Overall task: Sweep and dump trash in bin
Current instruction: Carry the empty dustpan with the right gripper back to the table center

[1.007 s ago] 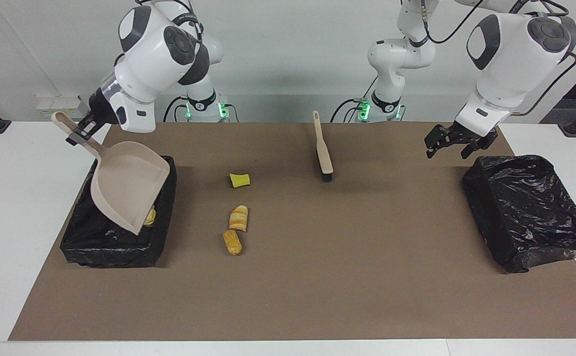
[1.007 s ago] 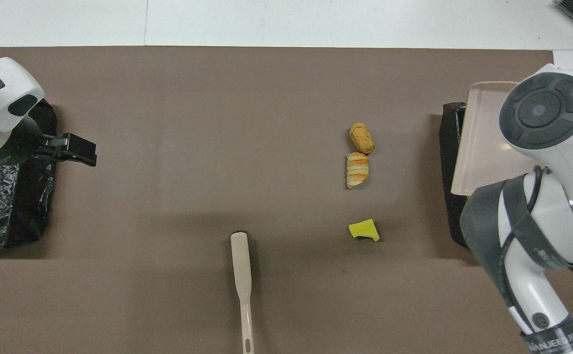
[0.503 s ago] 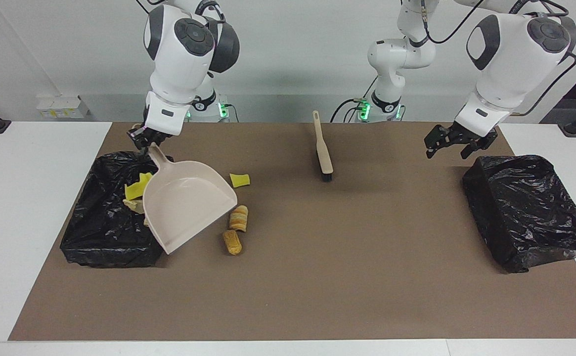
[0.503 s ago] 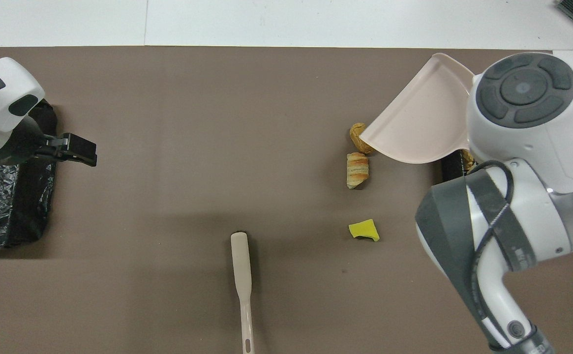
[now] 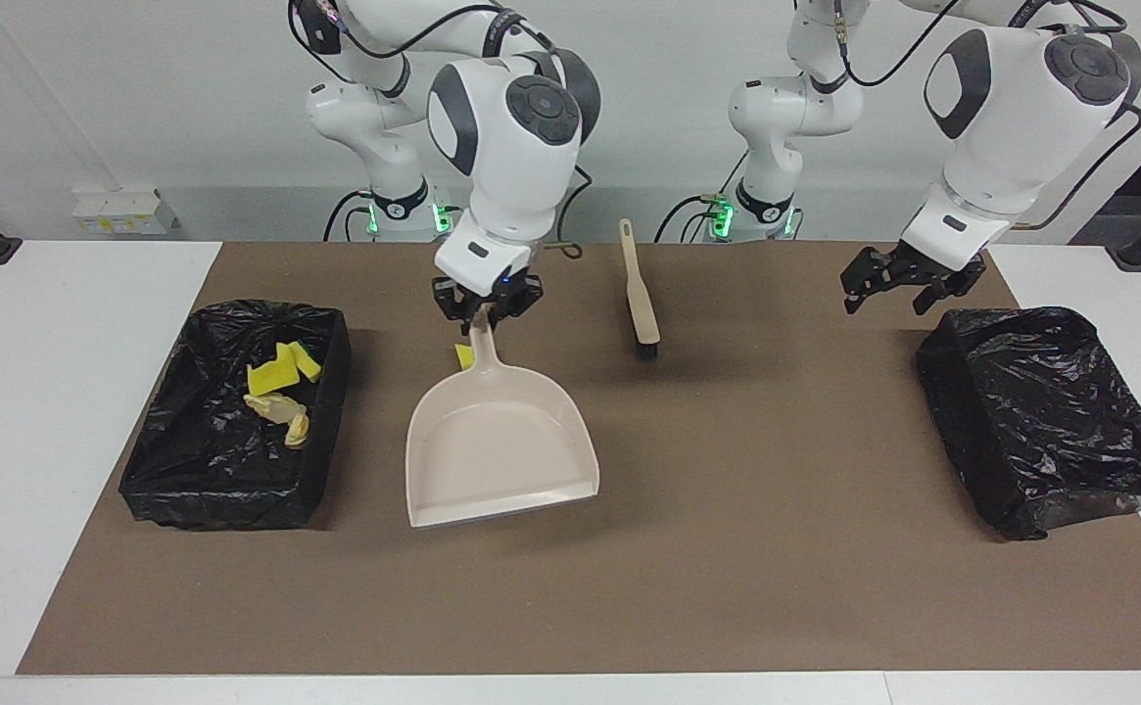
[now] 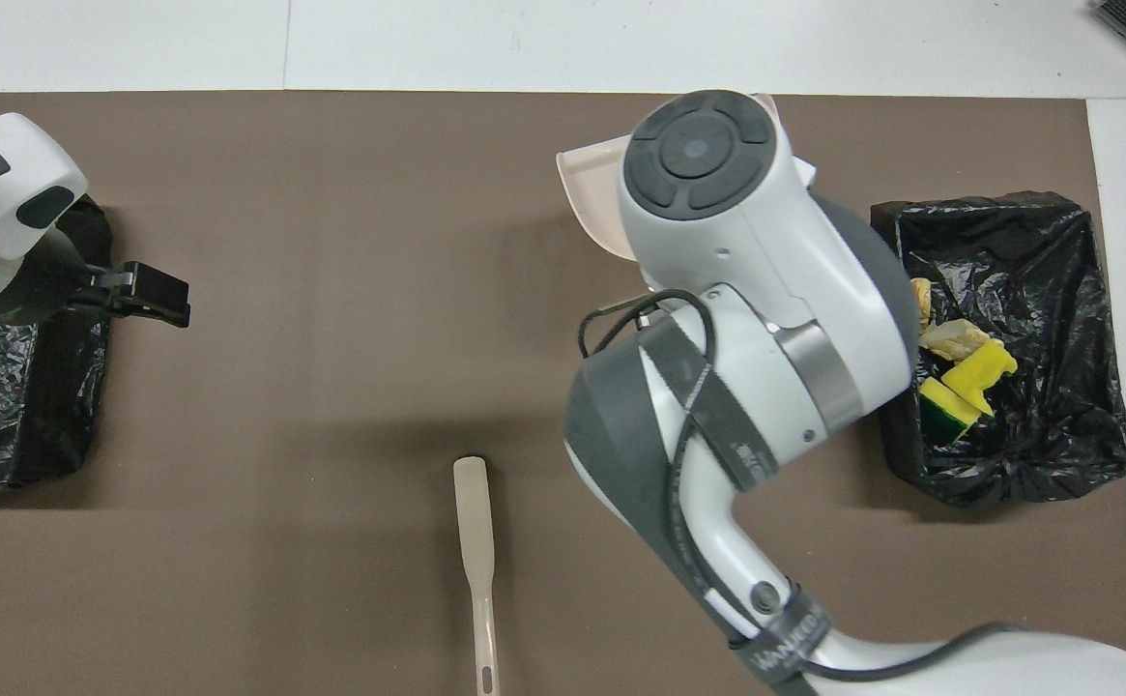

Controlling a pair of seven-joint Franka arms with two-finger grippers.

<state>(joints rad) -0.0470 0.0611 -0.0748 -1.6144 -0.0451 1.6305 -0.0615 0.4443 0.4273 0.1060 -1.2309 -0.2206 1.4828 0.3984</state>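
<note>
Beige dustpan (image 5: 497,441) is hanging from the right end effector (image 5: 485,305), which is pinching its handle mid-counter. Trash (image 5: 276,387) is sitting in the bin (image 5: 168,460) beside it. Left end effector (image 5: 903,284) is waiting spread over the other bin (image 5: 1050,421).

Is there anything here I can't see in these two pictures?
- Facing view: the dustpan hides the mat beneath; only a corner of a yellow sponge shows beside its handle.
- Overhead view: the right arm covers most of the dustpan, all the sponge.
- Overhead view: the edge cuts off the bin by the left arm.
</note>
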